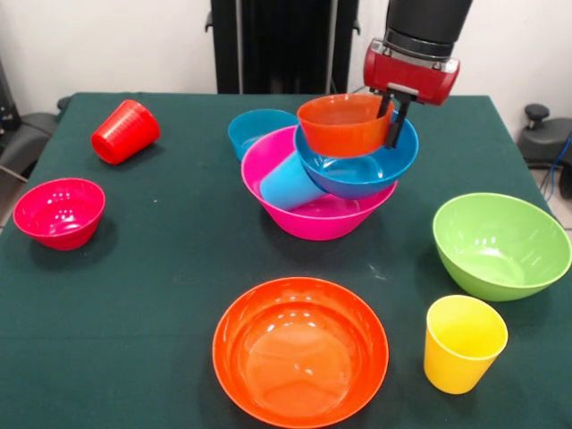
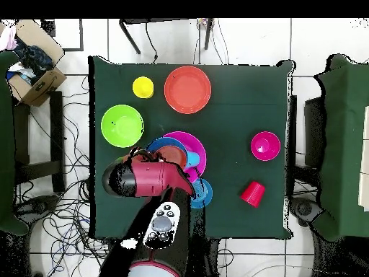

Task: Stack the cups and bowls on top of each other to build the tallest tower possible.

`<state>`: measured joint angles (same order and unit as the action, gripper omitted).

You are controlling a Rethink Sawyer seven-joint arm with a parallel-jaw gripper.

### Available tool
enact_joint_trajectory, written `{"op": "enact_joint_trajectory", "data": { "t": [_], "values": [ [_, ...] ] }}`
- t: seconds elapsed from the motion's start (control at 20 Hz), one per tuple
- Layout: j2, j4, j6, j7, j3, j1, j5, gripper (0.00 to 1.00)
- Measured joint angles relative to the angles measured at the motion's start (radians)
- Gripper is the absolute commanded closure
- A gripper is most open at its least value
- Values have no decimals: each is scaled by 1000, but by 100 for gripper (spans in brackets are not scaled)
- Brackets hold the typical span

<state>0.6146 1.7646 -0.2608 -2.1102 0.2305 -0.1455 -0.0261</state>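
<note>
Gripper [image 1: 391, 114]: jaws pinching the small orange bowl's [image 1: 344, 125] rim, holding it tilted over the large blue bowl [image 1: 357, 170] in the pink-based tower [image 1: 313, 210] near the table's [image 1: 179, 268] centre, presumably adding height.

Open cloth between tower [image 1: 322, 192] and large orange bowl [image 1: 300, 350] at its 6 o'clock. Green bowl [image 1: 500, 244] and yellow cup [image 1: 462, 343] crowd 4 o'clock (gap between narrow). Red bowl [image 1: 59, 211], red cup [image 1: 124, 131] well apart toward 9.
</note>
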Motion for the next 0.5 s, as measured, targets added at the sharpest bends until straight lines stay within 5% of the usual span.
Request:
{"op": "enact_joint_trajectory", "data": {
  "t": [0.5],
  "values": [
    [13,0,0,0,-2,5,0,0]
  ]
}}
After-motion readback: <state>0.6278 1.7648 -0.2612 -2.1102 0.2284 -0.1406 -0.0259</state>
